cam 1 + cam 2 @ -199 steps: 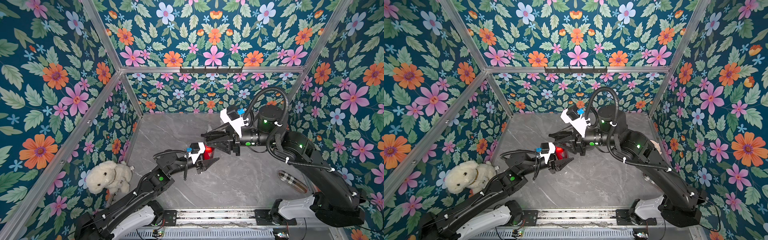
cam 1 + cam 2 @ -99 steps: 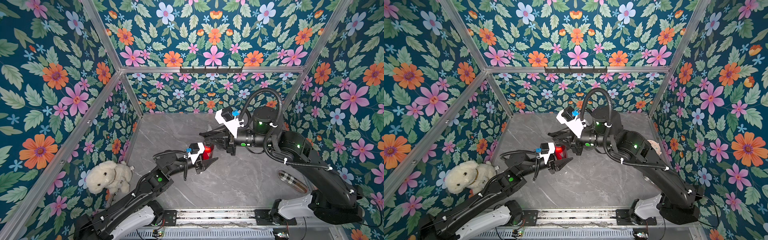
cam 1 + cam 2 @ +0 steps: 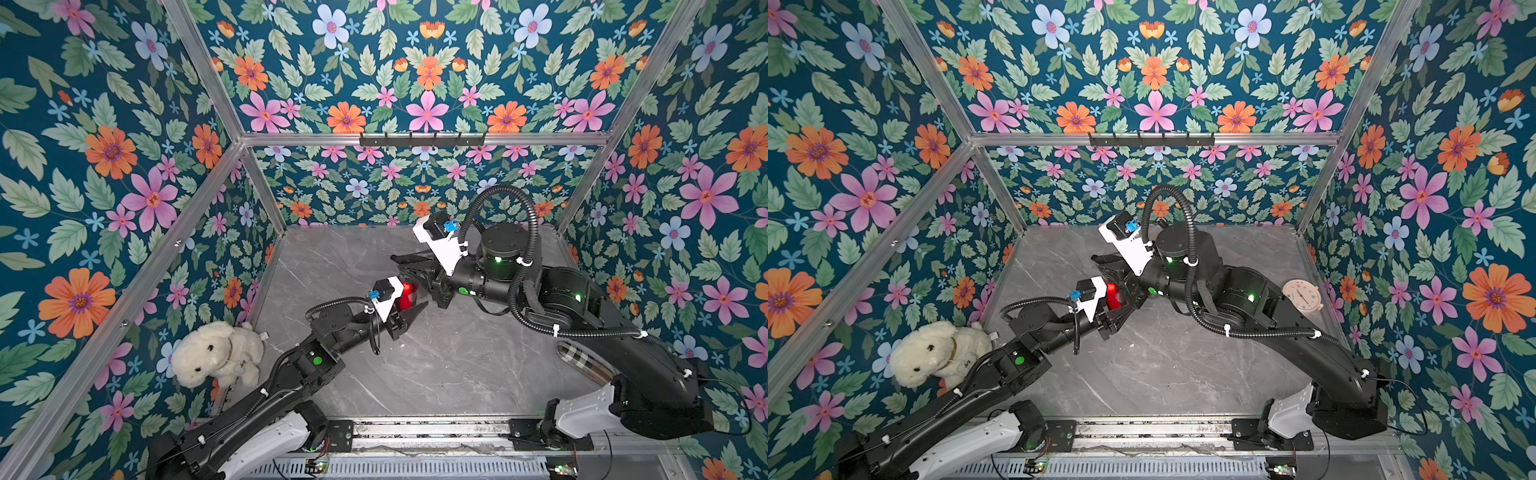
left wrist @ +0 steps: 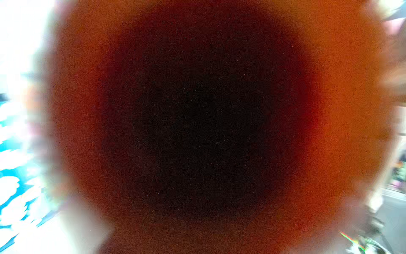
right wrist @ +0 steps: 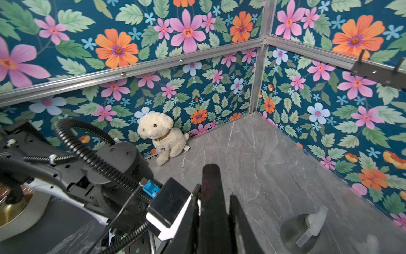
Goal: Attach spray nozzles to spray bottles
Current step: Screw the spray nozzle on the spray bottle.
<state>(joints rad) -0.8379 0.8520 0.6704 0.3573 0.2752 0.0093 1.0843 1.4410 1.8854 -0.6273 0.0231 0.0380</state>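
Two black jointed units, left arm [image 3: 291, 382] and right arm [image 3: 648, 374], each had a white base link [image 3: 270, 434] and small green indicator lights. Each wrist bore a white camera bracket [image 3: 441, 249] with a blue connector [image 3: 449, 226]. Ribbed black cable conduit [image 3: 530, 232] was secured with white ties.

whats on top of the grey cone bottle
A whitish trigger nozzle sits on top of the grey cone bottle, seen in the right wrist view. Its collar and dip tube are hidden, so seating cannot be judged.
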